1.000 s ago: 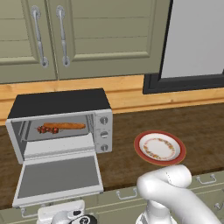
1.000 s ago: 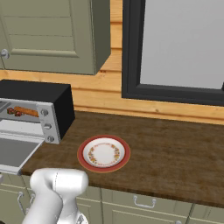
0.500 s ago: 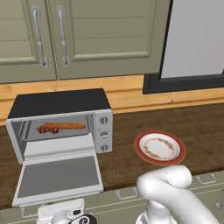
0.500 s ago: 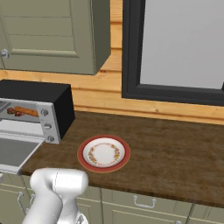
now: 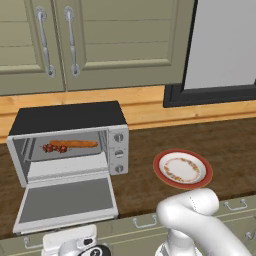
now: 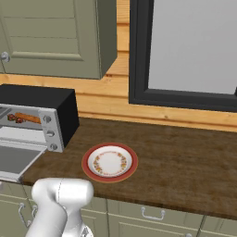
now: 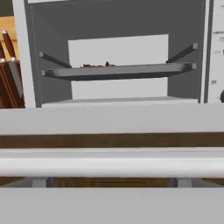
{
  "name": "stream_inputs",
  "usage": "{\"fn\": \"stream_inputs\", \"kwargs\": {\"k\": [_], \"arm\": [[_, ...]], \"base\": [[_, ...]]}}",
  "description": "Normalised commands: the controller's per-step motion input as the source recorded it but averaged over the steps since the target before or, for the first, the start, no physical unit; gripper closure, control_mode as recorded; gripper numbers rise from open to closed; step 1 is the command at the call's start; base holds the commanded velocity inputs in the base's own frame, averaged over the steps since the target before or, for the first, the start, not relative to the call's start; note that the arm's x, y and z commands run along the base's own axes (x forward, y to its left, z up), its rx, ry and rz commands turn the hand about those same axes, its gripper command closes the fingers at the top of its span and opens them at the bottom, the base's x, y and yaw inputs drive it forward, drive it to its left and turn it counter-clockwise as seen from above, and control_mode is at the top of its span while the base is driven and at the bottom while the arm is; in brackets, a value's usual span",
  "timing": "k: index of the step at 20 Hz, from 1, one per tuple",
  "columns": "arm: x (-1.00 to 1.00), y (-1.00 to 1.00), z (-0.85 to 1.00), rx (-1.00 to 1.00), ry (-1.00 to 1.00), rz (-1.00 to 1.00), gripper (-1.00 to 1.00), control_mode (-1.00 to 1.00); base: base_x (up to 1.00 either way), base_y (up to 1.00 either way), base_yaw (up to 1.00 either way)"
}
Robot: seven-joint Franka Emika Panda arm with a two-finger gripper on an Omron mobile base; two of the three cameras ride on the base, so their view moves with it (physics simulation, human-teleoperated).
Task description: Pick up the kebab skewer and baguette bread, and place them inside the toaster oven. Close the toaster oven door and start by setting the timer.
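Boxy toaster oven (image 5: 70, 145), black top, silver-grey body, three round knobs at right: stands on the dark wooden bench (image 5: 200, 142), at its left.

Toaster oven door (image 5: 67, 202), wide grey glass-fronted panel: folded down flat toward the bench edge; its silver bar handle (image 7: 112, 166) lies across the hand view, close to the camera.

Long slim orange-brown baguette bread (image 5: 75, 144): lying on the grey tray inside the oven.

Short kebab skewer (image 5: 54, 148) with dark red chunks: on the same tray, just beside the baguette's left end.

Round red-rimmed plate (image 5: 182, 169) with patterned border: on the bench, right of the oven, apart from it.

Tool: low before the lowered door, fingers wide apart, holding nothing.
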Motion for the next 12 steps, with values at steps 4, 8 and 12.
{"fn": "stream_inputs", "kwargs": {"k": [4,8,12], "arm": [[0.08,0.0,0.24,0.0,-0.01,0.0,-1.0,-1.0],[0.2,0.0,0.24,0.0,0.0,0.0,-1.0,-1.0],[0.25,0.0,0.33,0.0,0.0,0.0,-1.0,-1.0]], "base": [[0.0,0.0,0.0],[0.0,0.0,0.0],[0.0,0.0,0.0]]}}
